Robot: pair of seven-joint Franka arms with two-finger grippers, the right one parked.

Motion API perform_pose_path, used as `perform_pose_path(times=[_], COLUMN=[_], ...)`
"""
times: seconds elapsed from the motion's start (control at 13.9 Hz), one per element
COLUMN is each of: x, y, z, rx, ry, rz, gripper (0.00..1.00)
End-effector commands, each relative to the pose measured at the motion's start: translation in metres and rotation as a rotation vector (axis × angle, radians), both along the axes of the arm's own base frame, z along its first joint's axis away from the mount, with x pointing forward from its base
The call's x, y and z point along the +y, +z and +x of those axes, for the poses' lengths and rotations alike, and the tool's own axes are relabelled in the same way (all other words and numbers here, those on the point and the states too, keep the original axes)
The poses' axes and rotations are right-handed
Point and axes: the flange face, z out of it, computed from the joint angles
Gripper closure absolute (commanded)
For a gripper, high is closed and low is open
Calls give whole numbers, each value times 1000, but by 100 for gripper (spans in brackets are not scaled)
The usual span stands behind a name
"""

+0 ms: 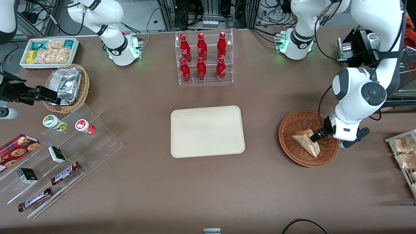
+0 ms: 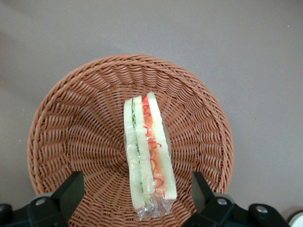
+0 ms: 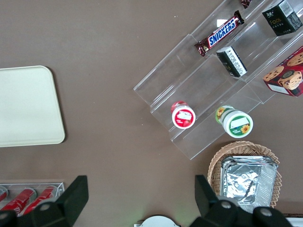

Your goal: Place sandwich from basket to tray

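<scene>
The sandwich (image 1: pixel 305 140) (image 2: pixel 147 151), a plastic-wrapped wedge of pale bread with green and red-orange layers, stands on edge in the reddish-brown wicker basket (image 1: pixel 289 125) (image 2: pixel 71 123). My left gripper (image 1: pixel 317 135) (image 2: pixel 137 185) hangs open just above the basket. One black finger (image 2: pixel 73 187) is on each side of the sandwich's wrapped end, and neither touches it. The cream-beige tray (image 1: pixel 206 131) (image 3: pixel 26 106) lies flat at mid-table, beside the basket toward the parked arm's end, with nothing on it.
A clear rack of red bottles (image 1: pixel 203 58) stands farther from the front camera than the tray. Toward the parked arm's end are a stepped acrylic shelf (image 1: pixel 55 156) with snacks, a tan basket with foil (image 1: pixel 66 86) and a white snack bin (image 1: pixel 48 52). Snack packets (image 1: pixel 403 152) lie near the working arm.
</scene>
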Motion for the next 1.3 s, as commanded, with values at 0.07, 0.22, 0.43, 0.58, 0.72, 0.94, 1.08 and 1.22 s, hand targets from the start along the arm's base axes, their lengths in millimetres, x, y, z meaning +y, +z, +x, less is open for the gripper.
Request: perform_pose_path(times=[0.07,0.22,0.43,0.58,0.72,0.94,1.08,1.22], x=[-10,-13,-20,-20,-20,-20,-20,-20], y=[-14,-20,-27,-34,-44,-64,-73,-71], z=[-1,-1,-1,-1,-1,-1,-1,-1], rx=[-2,-4,7,10,13,15,21,21], ry=[5,4,-9,-9,-10,-10,-10,-10], rz=[-6,-8,-7,-8,-8,-10,-11,-10], gripper=[0,0,0,0,0,0,11,78])
